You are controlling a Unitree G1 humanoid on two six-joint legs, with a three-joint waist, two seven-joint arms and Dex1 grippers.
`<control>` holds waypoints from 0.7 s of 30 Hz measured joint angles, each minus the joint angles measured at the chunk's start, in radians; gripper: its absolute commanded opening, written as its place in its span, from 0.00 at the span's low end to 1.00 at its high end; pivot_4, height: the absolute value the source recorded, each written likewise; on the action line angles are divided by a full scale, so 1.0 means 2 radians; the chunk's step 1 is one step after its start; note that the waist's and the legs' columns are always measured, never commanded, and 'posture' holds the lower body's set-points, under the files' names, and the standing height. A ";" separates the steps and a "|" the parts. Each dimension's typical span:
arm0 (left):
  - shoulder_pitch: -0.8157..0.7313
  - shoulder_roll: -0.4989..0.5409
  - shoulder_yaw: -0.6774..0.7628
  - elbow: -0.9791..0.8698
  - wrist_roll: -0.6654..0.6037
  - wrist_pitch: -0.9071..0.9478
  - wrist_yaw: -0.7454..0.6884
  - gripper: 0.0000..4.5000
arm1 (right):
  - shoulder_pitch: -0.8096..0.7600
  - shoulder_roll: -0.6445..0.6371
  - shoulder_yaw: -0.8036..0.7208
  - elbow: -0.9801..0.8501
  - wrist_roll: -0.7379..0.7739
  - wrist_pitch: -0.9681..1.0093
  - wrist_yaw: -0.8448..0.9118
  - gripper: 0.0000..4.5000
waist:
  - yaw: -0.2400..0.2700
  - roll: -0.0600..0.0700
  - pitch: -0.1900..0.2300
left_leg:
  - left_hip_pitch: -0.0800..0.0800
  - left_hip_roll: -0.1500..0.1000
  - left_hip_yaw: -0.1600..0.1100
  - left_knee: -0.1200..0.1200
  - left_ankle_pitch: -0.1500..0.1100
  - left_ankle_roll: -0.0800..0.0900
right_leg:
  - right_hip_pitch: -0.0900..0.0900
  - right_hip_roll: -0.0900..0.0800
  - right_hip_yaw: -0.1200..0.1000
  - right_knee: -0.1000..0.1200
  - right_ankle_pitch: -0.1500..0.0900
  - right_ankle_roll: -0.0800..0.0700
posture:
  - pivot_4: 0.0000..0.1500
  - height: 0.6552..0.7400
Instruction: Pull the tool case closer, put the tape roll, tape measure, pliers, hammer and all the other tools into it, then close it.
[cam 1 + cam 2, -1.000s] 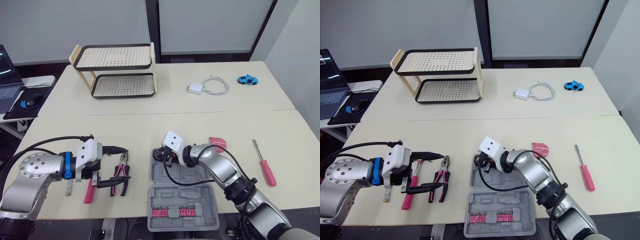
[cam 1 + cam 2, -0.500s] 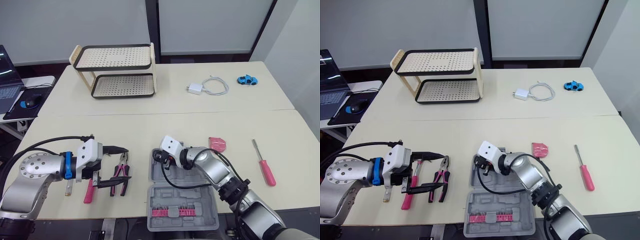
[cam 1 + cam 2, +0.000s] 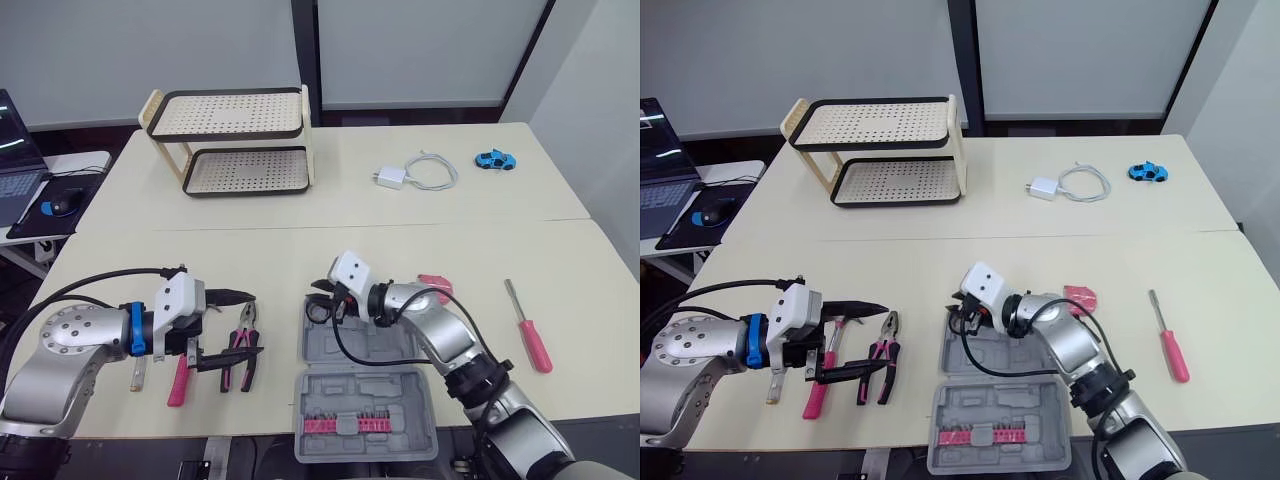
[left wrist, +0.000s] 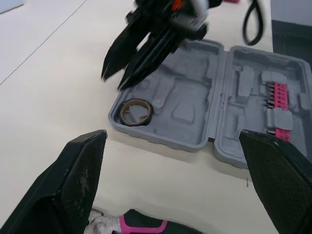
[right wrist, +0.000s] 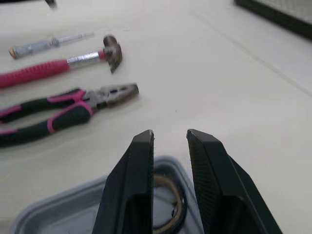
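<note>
Since half a second ago my right claw (image 5: pixel 170 132) has risen out of the corner of the tool case (image 4: pixel 195 92) and drawn back a little; nothing else has shifted. Its two fingers stand released, a narrow gap between them with nothing in it. Directly beneath the tips lies the tape roll (image 4: pixel 136 111), seated flat in the round recess at the case's corner and touched by neither finger. The tape-roll step therefore reads as done, with the case lying open and close to me. Beyond the case's edge, past the tips, lie the pliers (image 5: pixel 73 109), then the hammer (image 5: pixel 73 61) and a thin screwdriver (image 5: pixel 48 44). My left claw (image 3: pixel 255 325) hovers over them, spread wide and empty. Behind my right wrist rests the pink tape measure (image 3: pixel 435 287), near the case, and the red screwdriver (image 3: pixel 535 340) lies well apart beyond it. The likely next move is for both claws to draw away to the sides. The right wrist view settles the empty gap, which also shows from the head. The left wrist view shows the roll's seating and the pink bits (image 4: pixel 279 102) in the other half, and the head views supply the tape measure and red screwdriver.
</note>
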 measured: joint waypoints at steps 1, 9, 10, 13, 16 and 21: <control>-0.001 0.000 0.011 0.007 -0.002 0.007 0.008 1.00 | 0.003 -0.010 -0.006 -0.024 0.006 0.012 0.001 0.26 | 0.000 0.000 0.000 | 0.000 0.000 0.000 0.000 0.000 0.000 | 0.000 0.000 0.000 0.000 0.000 0.000 | 1.00 1.00; 0.022 0.000 0.140 0.137 0.009 0.006 0.094 1.00 | 0.131 -0.204 -0.176 -0.189 0.039 0.042 0.031 0.26 | 0.005 0.000 0.000 | 0.000 0.000 0.000 0.000 0.000 0.001 | 0.000 -0.001 0.000 -0.001 0.000 0.000 | 1.00 1.00; 0.028 0.000 0.151 0.155 0.013 0.003 0.101 1.00 | 0.154 -0.227 -0.205 -0.196 0.048 0.040 0.041 0.26 | 0.005 0.000 0.000 | 0.000 0.000 0.000 0.000 0.000 0.001 | 0.000 -0.001 0.000 -0.001 0.000 0.000 | 1.00 1.00; 0.042 0.000 0.181 0.210 0.021 -0.006 0.116 1.00 | 0.222 -0.275 -0.297 -0.196 0.067 0.035 0.068 0.26 | 0.007 0.000 0.000 | 0.000 0.000 0.001 0.000 -0.001 0.001 | 0.001 0.000 0.000 -0.001 0.000 0.000 | 1.00 1.00; 0.061 0.005 0.199 0.266 0.033 -0.023 0.124 1.00 | 0.307 -0.314 -0.391 -0.178 0.077 0.011 0.103 0.26 | 0.009 -0.001 0.000 | 0.001 0.000 0.001 0.000 -0.001 0.001 | 0.002 0.000 0.000 -0.001 0.000 0.000 | 1.00 1.00; 0.092 0.011 0.209 0.325 0.043 -0.038 0.114 1.00 | 0.418 -0.335 -0.503 -0.118 0.074 -0.052 0.150 0.26 | 0.013 -0.001 0.000 | 0.005 0.000 0.003 -0.001 -0.001 0.001 | 0.007 0.000 0.000 -0.004 0.000 0.000 | 1.00 1.00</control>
